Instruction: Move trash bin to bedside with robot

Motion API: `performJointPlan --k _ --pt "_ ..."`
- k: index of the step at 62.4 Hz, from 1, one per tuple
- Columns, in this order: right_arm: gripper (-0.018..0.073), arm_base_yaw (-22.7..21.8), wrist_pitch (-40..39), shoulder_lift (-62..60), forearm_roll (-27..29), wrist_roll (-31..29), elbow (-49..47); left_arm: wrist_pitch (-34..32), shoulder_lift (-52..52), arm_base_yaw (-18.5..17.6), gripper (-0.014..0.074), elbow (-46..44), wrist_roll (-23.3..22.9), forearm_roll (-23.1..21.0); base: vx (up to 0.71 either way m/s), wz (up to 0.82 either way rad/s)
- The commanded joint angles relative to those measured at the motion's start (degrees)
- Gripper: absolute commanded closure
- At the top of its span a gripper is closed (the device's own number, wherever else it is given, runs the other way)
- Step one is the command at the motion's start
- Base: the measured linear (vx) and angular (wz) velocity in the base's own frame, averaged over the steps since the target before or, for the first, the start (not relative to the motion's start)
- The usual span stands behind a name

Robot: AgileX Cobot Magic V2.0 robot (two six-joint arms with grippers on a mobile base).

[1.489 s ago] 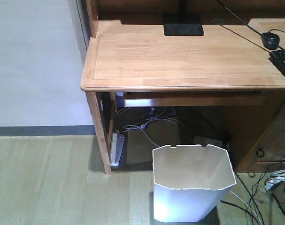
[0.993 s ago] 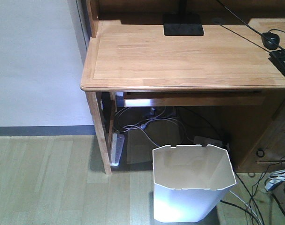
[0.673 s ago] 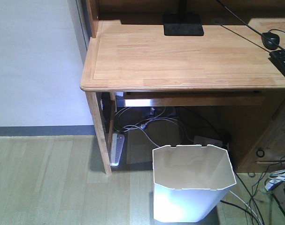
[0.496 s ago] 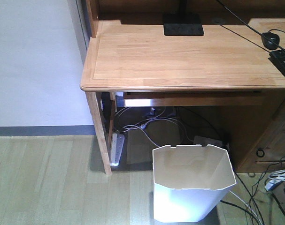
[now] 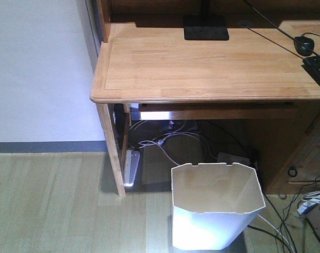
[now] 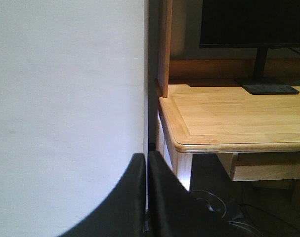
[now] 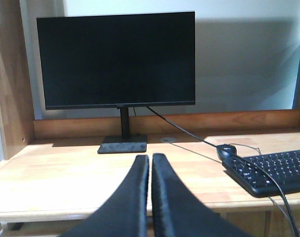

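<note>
One trash bin stands on the wooden floor in front of the desk, near the desk's left leg, upright with its open mouth toward the front camera; its base is just inside the bottom edge of that view. I hold nothing. My left gripper has its two black fingers pressed together with only a thin seam between them, pointing at the white wall beside the desk corner. My right gripper is likewise closed on nothing, aimed over the desktop. On the desk I count one monitor, one keyboard (its right end runs out of frame) and one mouse. Under the desk lies one power strip among a tangle of cables too knotted to count. No bed shows in any view.
</note>
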Motion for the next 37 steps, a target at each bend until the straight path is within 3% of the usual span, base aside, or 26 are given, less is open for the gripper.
performJointPlan --k 1,24,37 --pt "0.057 -0.27 -4.26 1.66 -0.7 -1.18 -4.25 -4.45 -0.56 -0.33 0.0602 1.62 -0.52 -0.18 0.0 0.0" --pt "0.057 -0.27 8.25 23.49 -0.7 -2.26 -17.19 -4.45 -0.56 -0.33 0.0602 1.62 -0.52 -0.18 0.0 0.0" --pt "0.057 -0.27 9.2 32.15 -0.7 -2.27 -18.46 -4.45 -0.56 -0.33 0.0602 1.62 -0.52 -0.18 0.0 0.0"
